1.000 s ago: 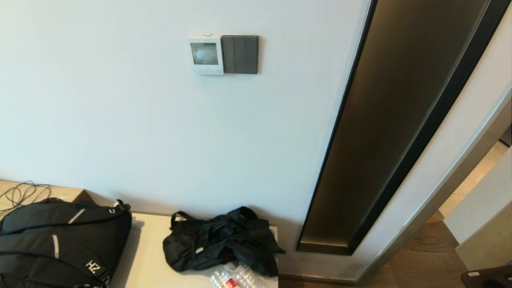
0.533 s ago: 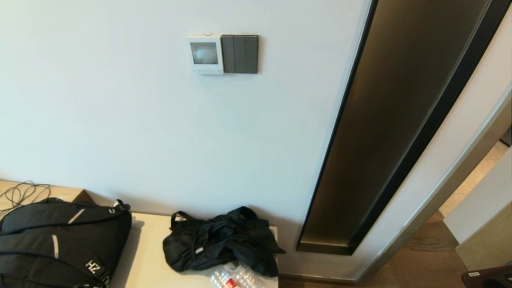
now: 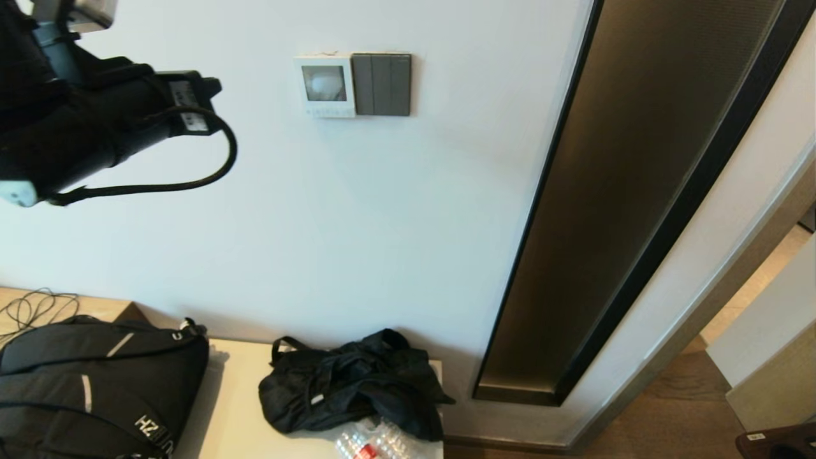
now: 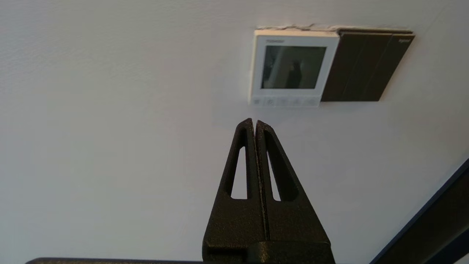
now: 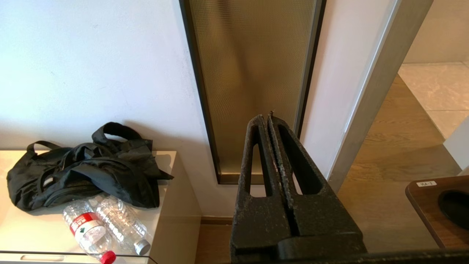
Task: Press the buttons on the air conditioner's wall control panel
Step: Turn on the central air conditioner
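Raised into sight since a second ago, my left arm (image 3: 95, 121) now hangs up near the wall, left of the control panel (image 3: 325, 85).

Left jaws (image 4: 255, 124) are clenched tight, empty, tips together and pointing just below the panel's row of buttons (image 4: 284, 102), near but not touching. That panel sits on the wall, its right edge against the dark switch plate (image 3: 382, 84), its screen grey and unlit. Right jaws (image 5: 268, 121) are clenched too, parked low, well below the panel, facing the bronze strip (image 5: 253, 84). As I judge it, nothing is pressed yet; I have only approached, and closing the gap and pushing each button remains.
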Controlling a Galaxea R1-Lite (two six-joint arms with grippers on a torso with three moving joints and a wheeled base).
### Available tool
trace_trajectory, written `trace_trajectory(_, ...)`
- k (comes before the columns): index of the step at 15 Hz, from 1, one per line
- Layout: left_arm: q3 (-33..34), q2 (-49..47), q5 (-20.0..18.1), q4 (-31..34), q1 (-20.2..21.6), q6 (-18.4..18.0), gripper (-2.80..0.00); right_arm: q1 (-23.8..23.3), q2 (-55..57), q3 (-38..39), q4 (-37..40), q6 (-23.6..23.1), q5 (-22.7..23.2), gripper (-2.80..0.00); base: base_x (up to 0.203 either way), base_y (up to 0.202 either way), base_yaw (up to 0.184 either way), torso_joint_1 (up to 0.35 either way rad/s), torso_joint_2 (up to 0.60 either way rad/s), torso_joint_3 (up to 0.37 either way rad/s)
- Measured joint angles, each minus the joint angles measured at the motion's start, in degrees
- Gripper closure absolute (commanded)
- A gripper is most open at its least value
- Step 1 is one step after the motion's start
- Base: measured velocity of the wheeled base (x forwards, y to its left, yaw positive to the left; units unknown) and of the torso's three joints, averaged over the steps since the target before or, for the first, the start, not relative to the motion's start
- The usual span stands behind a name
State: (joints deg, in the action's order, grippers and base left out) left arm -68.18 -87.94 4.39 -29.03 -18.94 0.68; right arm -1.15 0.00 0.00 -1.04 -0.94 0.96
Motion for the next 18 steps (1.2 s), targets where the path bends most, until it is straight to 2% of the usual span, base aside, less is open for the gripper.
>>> trace_trajectory(3,-8.2,-9.0,1.1,-1.7,-4.1,0.0,0.0,0.0,0.0,0.0,0.0,0.0,0.0,0.0,0.0,0.0,0.0,0.0,0.0,0.0)
trace_trajectory(7,-14.4,-18.0,0.8,-3.7,-5.6,0.2,0.0,0.0,0.0,0.0,0.0,0.0,0.0,0.0,0.0,0.0,0.0,0.0,0.0,0.0)
trace_trajectory(11,-15.5,-21.5,0.8,-7.1,-7.8,0.2,0.0,0.0,0.0,0.0,0.0,-0.1,0.0,0.0,0.0,0.0,0.0,0.0,0.0,0.0)
trace_trajectory(18,-18.8,-24.0,1.2,-7.1,-11.7,0.7,0.0,0.0,0.0,0.0,0.0,-0.1,0.0,0.0,0.0,0.0,0.0,0.0,0.0,0.0)
